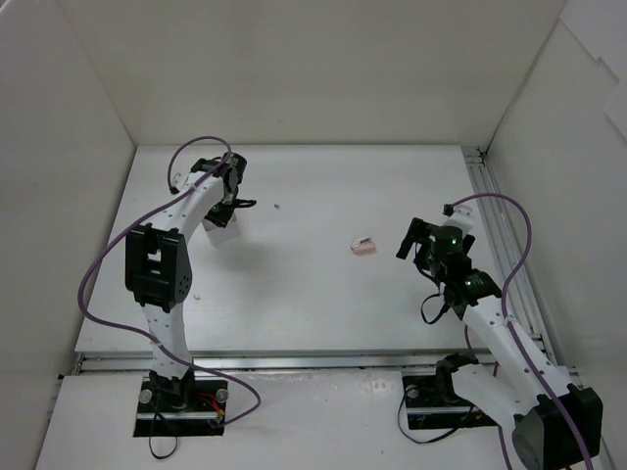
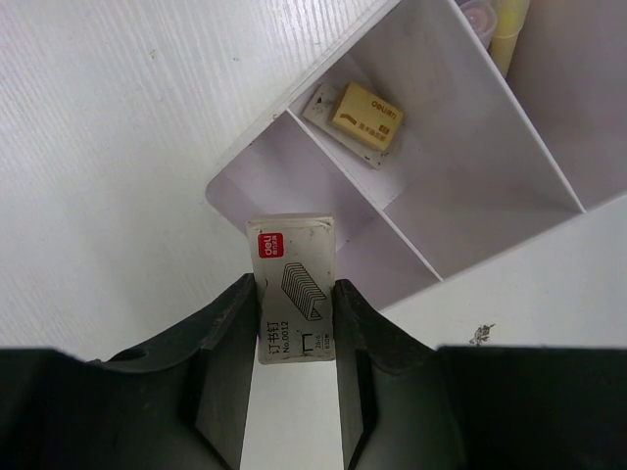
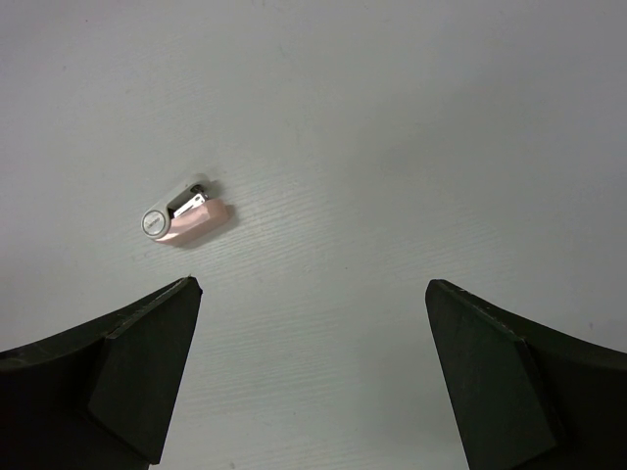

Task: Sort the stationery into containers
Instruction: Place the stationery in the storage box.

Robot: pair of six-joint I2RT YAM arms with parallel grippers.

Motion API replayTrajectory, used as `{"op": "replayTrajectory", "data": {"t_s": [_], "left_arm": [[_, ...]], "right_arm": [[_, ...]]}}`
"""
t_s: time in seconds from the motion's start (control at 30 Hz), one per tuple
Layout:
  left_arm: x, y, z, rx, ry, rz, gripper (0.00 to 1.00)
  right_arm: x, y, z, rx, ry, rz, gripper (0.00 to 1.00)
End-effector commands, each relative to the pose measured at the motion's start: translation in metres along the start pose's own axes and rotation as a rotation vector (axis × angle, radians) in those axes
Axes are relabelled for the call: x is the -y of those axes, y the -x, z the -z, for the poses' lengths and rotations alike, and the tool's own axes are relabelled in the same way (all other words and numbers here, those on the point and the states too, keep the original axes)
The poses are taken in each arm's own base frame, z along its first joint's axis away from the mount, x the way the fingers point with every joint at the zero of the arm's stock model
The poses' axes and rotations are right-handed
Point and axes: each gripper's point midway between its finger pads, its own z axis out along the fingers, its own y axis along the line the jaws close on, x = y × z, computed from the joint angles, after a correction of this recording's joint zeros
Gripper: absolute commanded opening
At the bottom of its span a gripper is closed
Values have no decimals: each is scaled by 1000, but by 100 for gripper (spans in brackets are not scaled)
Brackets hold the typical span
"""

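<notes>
My left gripper [image 2: 294, 289] is shut on a small white staple box [image 2: 293, 284] with a red logo, held over the end compartment of the white organizer [image 2: 460, 147]. A beige eraser [image 2: 364, 119] lies in the middle compartment, and a yellow stick [image 2: 505, 29] shows in the far one. In the top view the left gripper [image 1: 227, 201] is at the far left, above the mostly hidden organizer [image 1: 223, 233]. A small pink item [image 1: 363, 246] lies mid-table. My right gripper [image 1: 416, 240] is open and empty to its right. The pink item also shows in the right wrist view [image 3: 186, 221], ahead-left of the right gripper [image 3: 312, 286].
White walls enclose the table on the left, back and right. An aluminium rail [image 1: 490, 215] runs along the right edge. A tiny dark speck [image 1: 276, 207] lies near the left gripper. Purple cables loop off both arms.
</notes>
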Motion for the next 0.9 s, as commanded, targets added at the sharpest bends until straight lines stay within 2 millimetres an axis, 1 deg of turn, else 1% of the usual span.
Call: {"op": "replayTrajectory", "data": {"t_s": [0.0, 0.1, 0.23, 0.27, 0.33, 0.4, 0.57, 0.6, 0.63, 0.67, 0.73, 0.77, 0.8, 0.83, 0.87], "left_arm": [[10, 23, 19, 45, -46, 80, 14], [10, 23, 19, 48, -44, 87, 16], [8, 26, 20, 60, -43, 88, 30], [8, 24, 23, 60, -53, 84, 37], [8, 26, 23, 73, -58, 86, 48], [9, 24, 26, 73, -70, 81, 53], [10, 28, 30, 81, -86, 82, 54], [11, 25, 33, 81, -95, 74, 54], [11, 27, 35, 84, -100, 74, 54], [12, 24, 37, 86, -110, 53, 57], [20, 23, 46, 89, -163, 24, 70], [24, 18, 52, 92, -195, -48, 78], [28, 16, 60, 92, -228, -81, 92], [35, 6, 68, 80, -270, -123, 98], [37, 3, 74, 87, -303, -219, 100]], "right_arm": [[-2, 16, -2, 58, 4, -8, 98], [-3, 16, -2, 59, 8, -8, 98], [-3, 16, -2, 58, 9, -6, 98], [-3, 15, -2, 55, 8, -5, 98], [-4, 15, -2, 54, 14, -5, 98], [-4, 15, -2, 54, 13, -5, 98], [-6, 15, -1, 53, 23, -4, 98], [-6, 16, -2, 54, 21, -4, 98], [-5, 15, -2, 53, 20, -4, 98], [-6, 15, -2, 51, 23, -4, 98], [-7, 14, -2, 47, 26, -2, 98], [-7, 14, -2, 46, 27, 0, 98], [-8, 12, -3, 37, 33, 3, 98], [-8, 11, -5, 32, 32, 2, 98], [-11, 11, -5, 24, 42, 3, 98]]}}
